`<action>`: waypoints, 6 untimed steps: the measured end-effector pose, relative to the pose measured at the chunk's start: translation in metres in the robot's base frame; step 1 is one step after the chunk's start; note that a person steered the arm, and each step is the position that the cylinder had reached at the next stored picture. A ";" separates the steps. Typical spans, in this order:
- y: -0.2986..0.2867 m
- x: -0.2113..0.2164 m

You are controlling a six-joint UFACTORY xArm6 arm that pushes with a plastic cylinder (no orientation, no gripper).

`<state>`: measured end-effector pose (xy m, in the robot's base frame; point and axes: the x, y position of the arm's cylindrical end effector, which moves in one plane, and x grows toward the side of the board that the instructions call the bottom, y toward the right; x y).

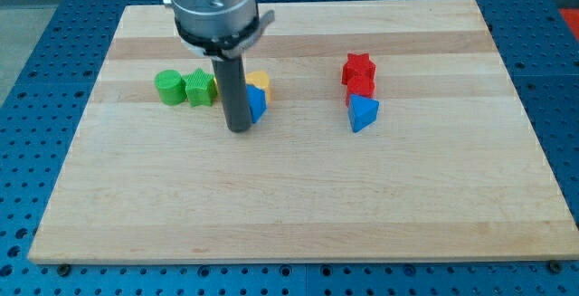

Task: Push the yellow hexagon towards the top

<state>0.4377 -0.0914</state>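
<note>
The rod's tip (238, 129) rests on the wooden board (289, 214), touching the left side of a blue block (257, 106); it is a plain rod with nothing to open or pinch. The yellow hexagon (260, 83) sits just above that blue block, partly hidden by the rod. Two green blocks (168, 88) (199, 88) sit to the left, and two red blocks (358, 66) (360, 86) and another blue block (363, 113) sit together well to the right.

The rod (237, 97) partly hides the yellow hexagon (260, 83) and blue block (257, 104).
</note>
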 end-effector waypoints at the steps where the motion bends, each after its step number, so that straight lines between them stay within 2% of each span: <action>1: -0.017 -0.042; 2: -0.017 -0.085; 3: -0.011 -0.103; 4: -0.011 -0.077; 5: -0.011 -0.070; 6: -0.034 -0.089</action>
